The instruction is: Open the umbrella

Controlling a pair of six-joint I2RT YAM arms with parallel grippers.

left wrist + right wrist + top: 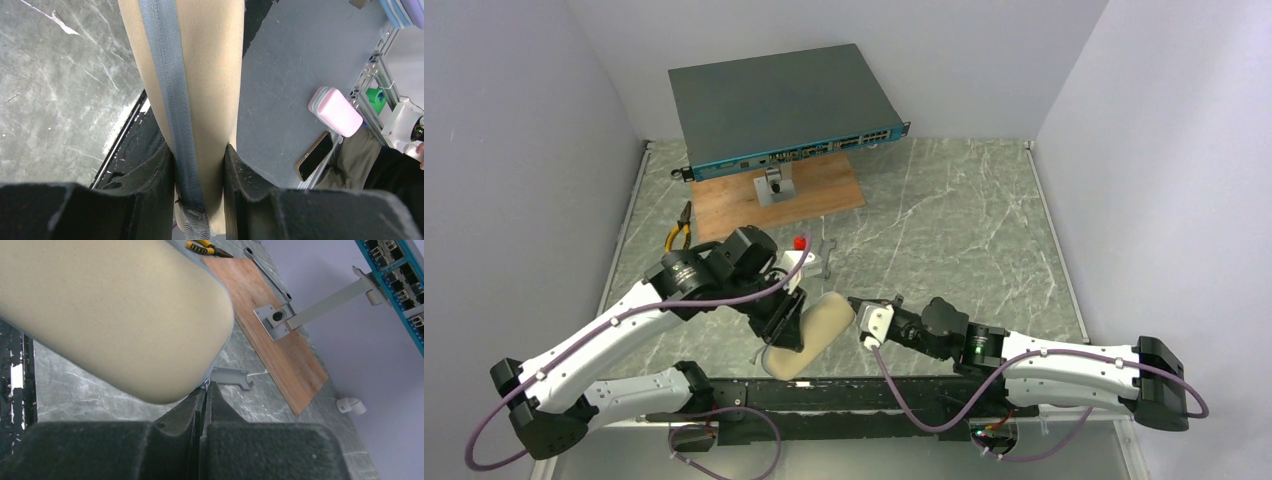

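umbrella: not seen itself; presumably folded inside the zippered beige case (822,322), which was raised off the table near its front edge, between the two arms.
long axis: the case ran diagonally from near-left to far-right, its rounded far end pointing at the right arm.
left gripper (198,155): clamped across the case's width, pads on either side of the grey zipper strip (170,90).
right gripper (206,389): jaws pressed together just under the rounded end of the case; whether they pinched a zipper pull could not be told.
nearer arm: the right one sat at the end where the zipper would likely have to be drawn.
around: a grey wrench (231,376), yellow pliers (678,233), a wooden board (824,188) and a network switch (774,100) lay farther back, well apart.
in the way: nothing lay between the right gripper and the case.
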